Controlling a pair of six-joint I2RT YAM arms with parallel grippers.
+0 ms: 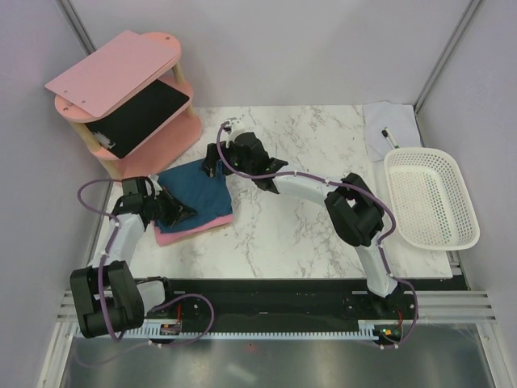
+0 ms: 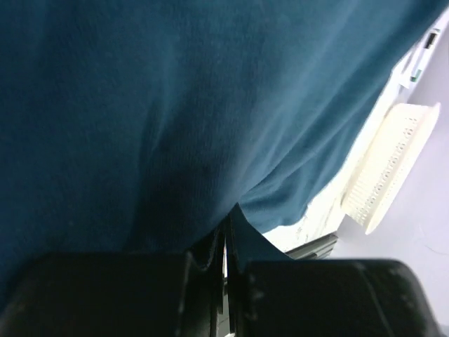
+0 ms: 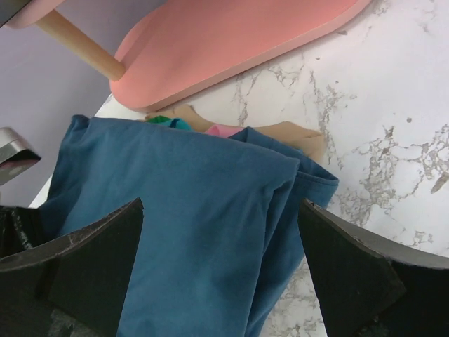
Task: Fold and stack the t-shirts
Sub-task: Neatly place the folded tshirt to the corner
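Note:
A dark teal-blue t-shirt [image 1: 198,187] lies folded on top of a pink t-shirt [image 1: 182,233] at the left of the marble table, in front of the shelf. My left gripper [image 1: 182,212] is at the teal shirt's near-left edge. In the left wrist view its jaws [image 2: 226,242] are shut on a fold of teal cloth [image 2: 175,119], which fills that view. My right gripper [image 1: 215,162] hovers over the shirt's far edge. Its fingers [image 3: 95,260] stand wide open, with the teal shirt [image 3: 182,232] lying between and below them, untouched.
A rigid pink wooden shelf [image 1: 129,97] holding a black slab stands at the back left, its base [image 3: 231,42] just beyond the shirts. A white perforated basket [image 1: 428,198] sits at the right. A small white cloth with a pen [image 1: 388,123] lies at the back right.

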